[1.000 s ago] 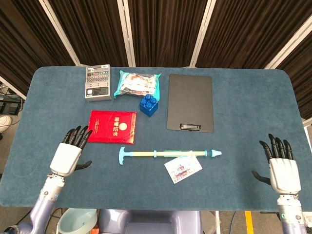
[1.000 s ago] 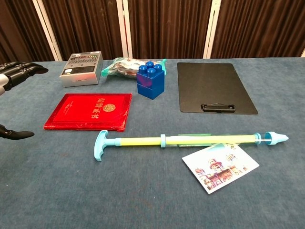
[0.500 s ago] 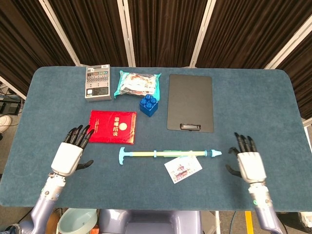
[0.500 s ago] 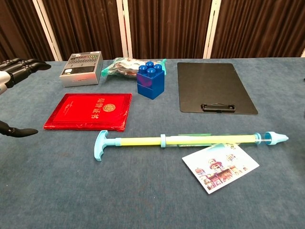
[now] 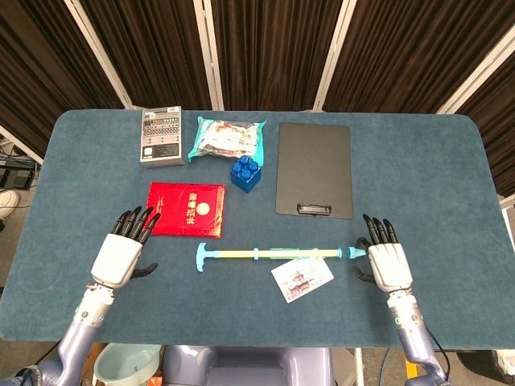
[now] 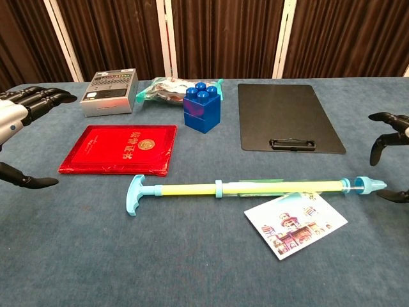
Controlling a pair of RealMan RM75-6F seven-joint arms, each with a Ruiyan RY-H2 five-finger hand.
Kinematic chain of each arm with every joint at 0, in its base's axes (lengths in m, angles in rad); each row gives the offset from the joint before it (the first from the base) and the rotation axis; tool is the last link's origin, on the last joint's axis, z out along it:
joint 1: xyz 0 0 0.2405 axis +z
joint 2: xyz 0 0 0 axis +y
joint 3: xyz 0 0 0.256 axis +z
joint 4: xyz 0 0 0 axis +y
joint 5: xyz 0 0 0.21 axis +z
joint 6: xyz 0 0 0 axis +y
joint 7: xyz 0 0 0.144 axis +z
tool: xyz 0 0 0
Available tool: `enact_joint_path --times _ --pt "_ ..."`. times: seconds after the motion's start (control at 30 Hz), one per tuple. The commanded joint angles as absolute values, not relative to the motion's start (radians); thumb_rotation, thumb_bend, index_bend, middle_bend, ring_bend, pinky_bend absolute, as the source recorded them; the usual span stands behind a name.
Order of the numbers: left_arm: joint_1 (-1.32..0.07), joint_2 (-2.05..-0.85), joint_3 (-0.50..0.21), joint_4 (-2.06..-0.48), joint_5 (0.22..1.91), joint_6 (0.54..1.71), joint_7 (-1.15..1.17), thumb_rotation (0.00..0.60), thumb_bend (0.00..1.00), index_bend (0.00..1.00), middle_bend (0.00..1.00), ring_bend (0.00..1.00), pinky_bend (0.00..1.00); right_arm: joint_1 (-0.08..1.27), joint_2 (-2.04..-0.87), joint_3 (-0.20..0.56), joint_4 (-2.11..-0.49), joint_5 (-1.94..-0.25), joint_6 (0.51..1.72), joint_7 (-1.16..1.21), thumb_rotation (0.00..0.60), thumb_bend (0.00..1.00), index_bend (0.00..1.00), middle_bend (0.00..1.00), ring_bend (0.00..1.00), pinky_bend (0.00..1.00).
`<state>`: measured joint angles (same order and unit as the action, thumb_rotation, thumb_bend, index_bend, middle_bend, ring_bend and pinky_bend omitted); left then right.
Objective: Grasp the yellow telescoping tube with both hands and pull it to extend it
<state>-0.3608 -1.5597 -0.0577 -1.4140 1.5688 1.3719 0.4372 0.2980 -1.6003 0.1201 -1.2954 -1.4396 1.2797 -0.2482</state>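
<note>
**Both hands spread and empty at the ends of the tube**

The right hand (image 5: 388, 264) is held just right of the tube's pointed tip, palm down, with its fingers (image 5: 376, 231) spread apart and nothing in its grasp; whether its thumb touches the tip cannot be told. In the chest view only the curled dark fingertips (image 6: 390, 142) of this hand are seen at the right edge, just beyond the tip. The left hand (image 5: 121, 254) is held well left of the tube's T-handle, also spread and empty, with its fingers (image 5: 137, 223) pointed toward the near left corner of the red booklet (image 5: 187, 208).

The tube (image 5: 278, 254) is laid flat on the blue table (image 5: 418, 177), near the front edge and running left to right, with its T-handle at the left and its tip at the right. A picture card (image 5: 302, 277) is placed just in front of its right half, one corner tucked against or under the tube.

Farther back, a blue block (image 5: 246, 172) is set right of the booklet, and a black clipboard (image 5: 314, 169) right of the block. Along the far edge, a grey box (image 5: 162, 136) and a plastic packet (image 5: 227, 138) are laid side by side.
</note>
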Motion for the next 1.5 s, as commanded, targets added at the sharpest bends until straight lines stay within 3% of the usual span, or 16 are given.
enact_joint_path --times 0.03,0.83,1.2,1.5 --pt "-0.362 -1.562 -0.059 -1.411 1.566 1.370 0.439 0.600 0.04 0.00 0.02 0.02 0.14 0.311 -1.617 0.126 -1.278 -1.433 1.267 -0.243 0.600 0.27 0.45 0.02 0.00 0.00" --pt "-0.370 -1.556 -0.080 -1.405 1.536 1.362 0.412 0.600 0.04 0.00 0.02 0.02 0.14 0.393 -1.721 0.138 -1.199 -1.390 1.166 -0.287 0.600 0.30 0.45 0.02 0.00 0.00" --pt "-0.372 -1.558 -0.077 -1.406 1.532 1.357 0.421 0.600 0.04 0.00 0.02 0.02 0.14 0.398 -1.729 0.143 -1.183 -1.383 1.177 -0.270 0.600 0.30 0.59 0.07 0.00 0.00" --pt "-0.373 -1.561 -0.072 -1.406 1.533 1.356 0.425 0.600 0.04 0.00 0.02 0.02 0.14 0.396 -1.725 0.134 -1.178 -1.381 1.182 -0.268 0.600 0.36 0.67 0.09 0.00 0.00"
